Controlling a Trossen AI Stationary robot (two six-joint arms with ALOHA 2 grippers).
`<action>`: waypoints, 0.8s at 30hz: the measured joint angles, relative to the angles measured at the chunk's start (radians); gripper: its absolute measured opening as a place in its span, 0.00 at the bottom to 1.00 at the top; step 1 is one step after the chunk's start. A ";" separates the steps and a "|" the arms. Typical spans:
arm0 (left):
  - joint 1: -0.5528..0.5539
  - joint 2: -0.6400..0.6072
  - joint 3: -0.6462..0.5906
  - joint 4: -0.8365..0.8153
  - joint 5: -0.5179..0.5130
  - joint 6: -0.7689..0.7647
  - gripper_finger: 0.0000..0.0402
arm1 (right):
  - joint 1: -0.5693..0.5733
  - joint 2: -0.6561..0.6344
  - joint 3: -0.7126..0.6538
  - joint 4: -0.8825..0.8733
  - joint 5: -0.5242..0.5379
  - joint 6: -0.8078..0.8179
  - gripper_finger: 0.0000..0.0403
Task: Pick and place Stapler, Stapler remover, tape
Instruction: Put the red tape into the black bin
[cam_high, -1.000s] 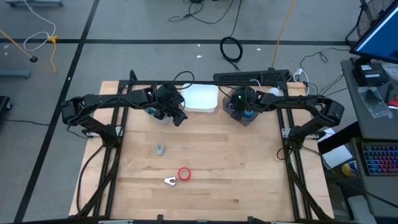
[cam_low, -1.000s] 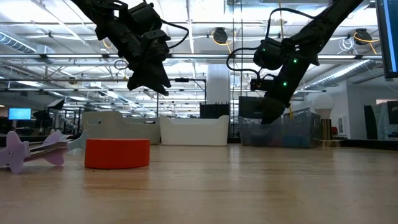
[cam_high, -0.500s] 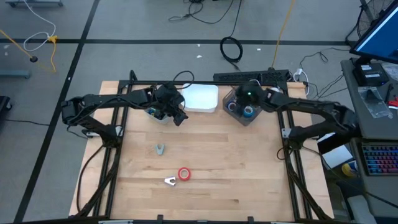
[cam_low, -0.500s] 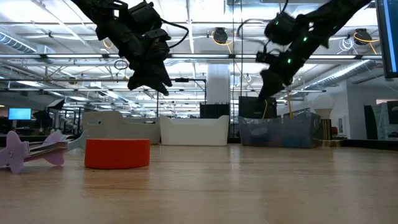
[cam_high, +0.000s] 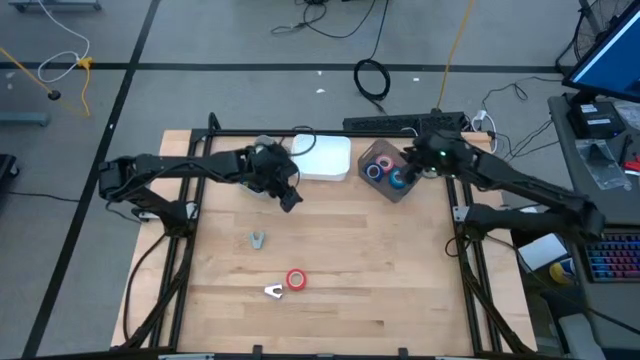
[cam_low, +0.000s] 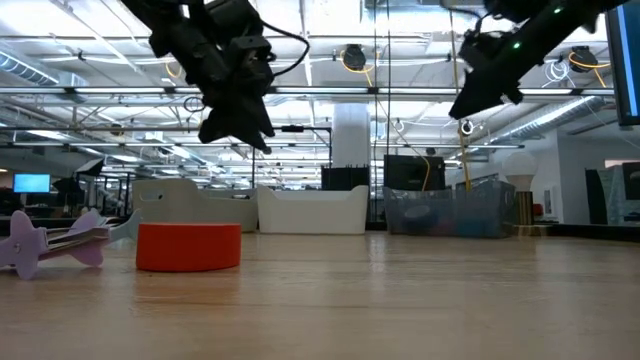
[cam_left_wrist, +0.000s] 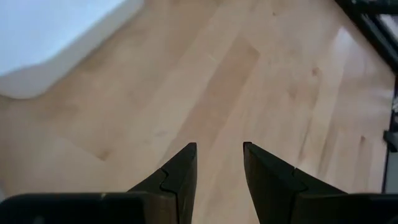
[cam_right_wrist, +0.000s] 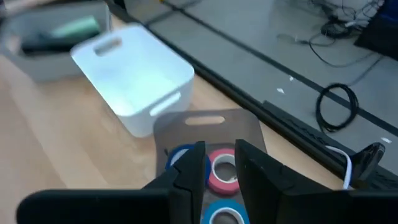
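A red tape roll (cam_high: 296, 280) lies flat on the table near the front, with a white-and-purple stapler remover (cam_high: 273, 291) beside it and a grey stapler remover (cam_high: 258, 239) a little farther back. More tape rolls, a pink one (cam_right_wrist: 222, 171) and two blue ones (cam_right_wrist: 224, 214), lie in a clear bin (cam_high: 385, 172). My right gripper (cam_right_wrist: 221, 155) hangs open above that bin's right side, holding nothing. My left gripper (cam_high: 293, 200) hangs open over bare wood in front of the white bin (cam_high: 322, 158), also holding nothing. No stapler can be made out for certain.
A grey bin (cam_right_wrist: 56, 34) left of the white bin holds a green and a dark long thing, both blurred. The three bins line the table's far edge. In the low view the red roll (cam_low: 188, 247) and purple remover (cam_low: 50, 240) sit close to the front.
My right gripper has risen out of the clear bin and drawn back toward the table's right edge, rolling as it went, with nothing in it. The rolls stay in the bin. My left gripper has swung a little toward the near edge.
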 joint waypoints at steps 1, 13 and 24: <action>-0.018 0.000 0.000 -0.001 -0.014 -0.003 0.33 | 0.003 -0.030 -0.011 0.006 -0.006 0.011 0.19; -0.223 0.000 0.000 -0.003 -0.147 -0.125 0.33 | 0.079 -0.330 -0.133 0.020 -0.025 0.082 0.19; -0.380 0.000 0.000 -0.005 -0.261 -0.168 0.33 | 0.118 -0.517 -0.274 0.123 -0.026 0.107 0.19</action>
